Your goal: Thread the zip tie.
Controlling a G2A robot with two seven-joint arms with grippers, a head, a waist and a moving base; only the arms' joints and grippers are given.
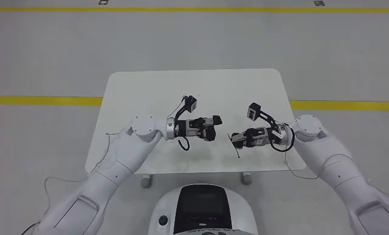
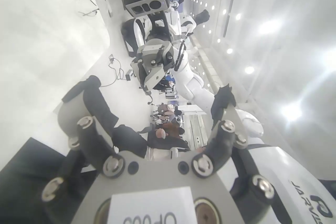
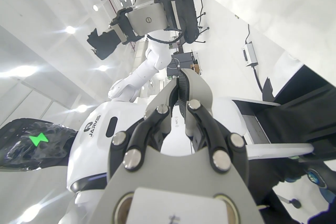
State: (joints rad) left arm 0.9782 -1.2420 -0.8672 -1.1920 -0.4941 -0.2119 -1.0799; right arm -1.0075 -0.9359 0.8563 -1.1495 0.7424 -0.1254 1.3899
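A white table [image 1: 255, 83] with rounded corners takes up the middle of the top view, on a pale floor crossed by two yellow lines [image 1: 55, 101], one along the upper edge and one at mid-height that runs behind the table; both arms enter from the lower corners and meet over the table's near half, just below the frame's centre; the left gripper [image 1: 216, 127] sits left of centre and the right gripper [image 1: 234, 138] just right of it, near each other but apart; a dark cable loop [image 1: 182, 143] hangs beside the left wrist; in the right wrist view a white power adapter [image 3: 249, 54] with its lead lies on the floor beyond the table edge; the left gripper's fingers [image 2: 89, 99] are spread wide and hold nothing, and the right gripper shows between them farther off; the right gripper's tips are pressed together [image 3: 181, 83]; the zip tie [image 1: 234, 147] is a thin dark strand in the lower centre of the top view, meeting those tips and slanting down toward the table's near edge, so it appears pinched there; it is too fine to tell head from tail, or whether its free end touches the table; in the right wrist view the closed pads hide any strip between them.
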